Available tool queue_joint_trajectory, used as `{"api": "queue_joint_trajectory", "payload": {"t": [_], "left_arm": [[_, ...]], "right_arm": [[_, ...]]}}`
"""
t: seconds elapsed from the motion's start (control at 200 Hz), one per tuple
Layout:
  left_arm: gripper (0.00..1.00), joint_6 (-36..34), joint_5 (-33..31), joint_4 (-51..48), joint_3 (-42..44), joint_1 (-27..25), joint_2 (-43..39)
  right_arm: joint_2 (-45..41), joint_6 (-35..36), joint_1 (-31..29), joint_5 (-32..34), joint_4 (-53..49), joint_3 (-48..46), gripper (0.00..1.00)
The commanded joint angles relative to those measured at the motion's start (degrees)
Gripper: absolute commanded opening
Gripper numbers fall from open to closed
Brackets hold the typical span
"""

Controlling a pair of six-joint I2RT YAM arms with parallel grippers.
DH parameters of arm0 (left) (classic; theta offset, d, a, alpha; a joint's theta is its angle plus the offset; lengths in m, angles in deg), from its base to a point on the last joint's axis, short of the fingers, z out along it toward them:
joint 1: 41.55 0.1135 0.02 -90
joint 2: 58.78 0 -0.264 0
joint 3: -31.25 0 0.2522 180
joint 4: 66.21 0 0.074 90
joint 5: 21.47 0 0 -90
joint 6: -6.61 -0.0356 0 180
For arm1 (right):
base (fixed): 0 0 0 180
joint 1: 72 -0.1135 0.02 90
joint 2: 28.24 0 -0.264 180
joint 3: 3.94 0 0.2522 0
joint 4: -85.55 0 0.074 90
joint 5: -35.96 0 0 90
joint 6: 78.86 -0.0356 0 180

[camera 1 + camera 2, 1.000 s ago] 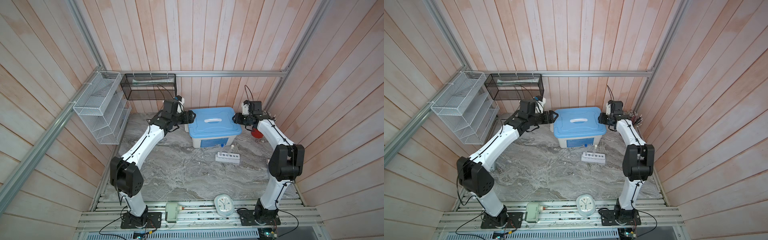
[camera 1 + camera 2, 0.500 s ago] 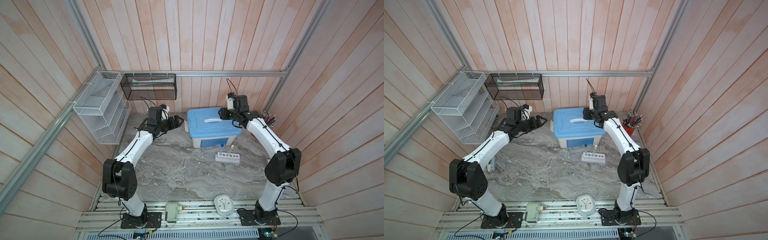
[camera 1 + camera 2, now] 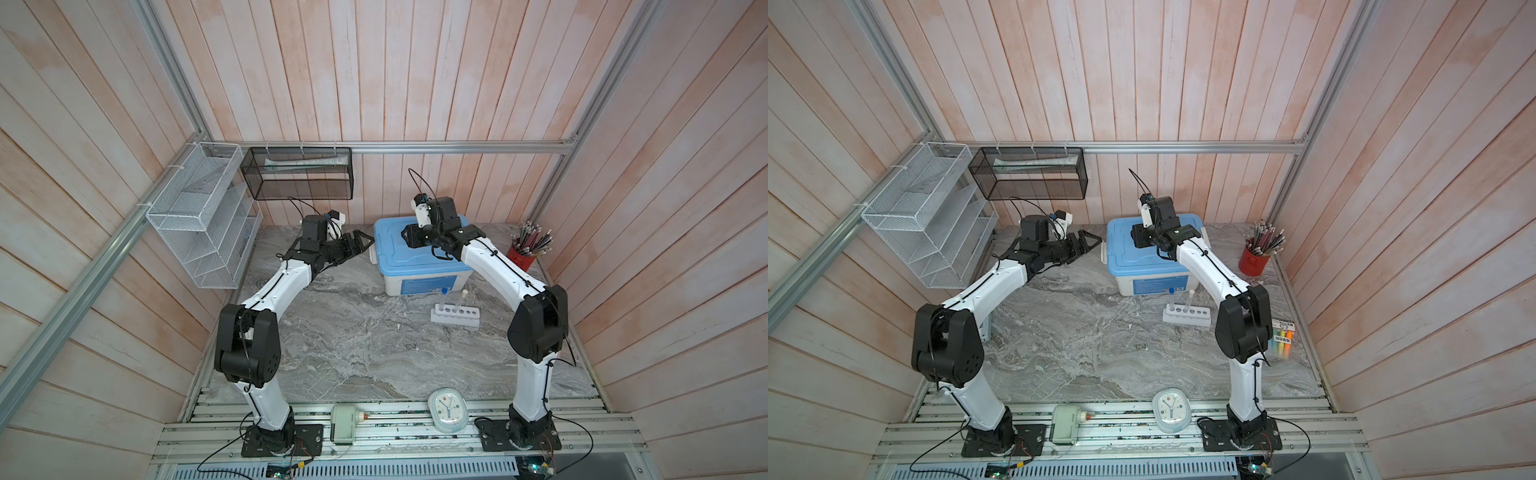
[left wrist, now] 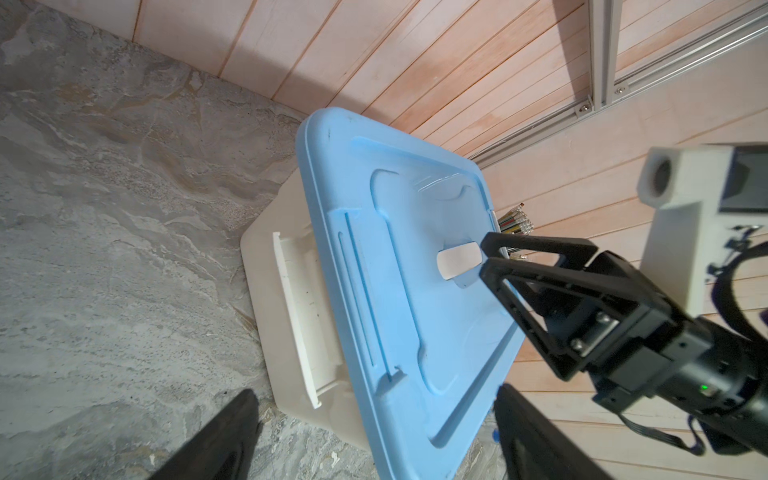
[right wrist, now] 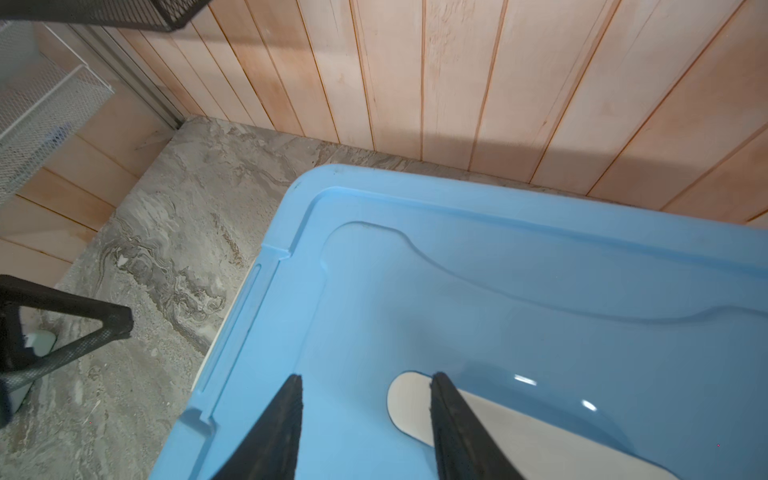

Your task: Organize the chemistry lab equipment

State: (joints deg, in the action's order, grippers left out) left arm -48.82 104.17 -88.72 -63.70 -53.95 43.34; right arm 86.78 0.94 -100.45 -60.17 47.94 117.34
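The right gripper (image 5: pixel 365 378) is poised over the blue lid (image 3: pixel 395 262) of a storage bin (image 3: pixel 424 284), jaws partly parted and empty, at the white handle (image 5: pixel 409 405). The left gripper (image 3: pixel 365 242) waits wide open near the bin's end. The white rack (image 3: pixel 455 318) with two capped test tubes (image 3: pixel 444 297) stands just in front of the bin. For a clean lift, both right fingers (image 5: pixel 453 428) should straddle the handle before closing.
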Motion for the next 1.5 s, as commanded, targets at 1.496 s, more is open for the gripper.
{"api": "queue_joint_trajectory", "payload": {"t": [1.496], "left_arm": [[0.87,1.64,8.43,8.21,-5.30,-1.92,13.77]], "right_arm": [[-1.95,-1.58,-2.10,2.64,7.66,-16.08,0.48]]}}
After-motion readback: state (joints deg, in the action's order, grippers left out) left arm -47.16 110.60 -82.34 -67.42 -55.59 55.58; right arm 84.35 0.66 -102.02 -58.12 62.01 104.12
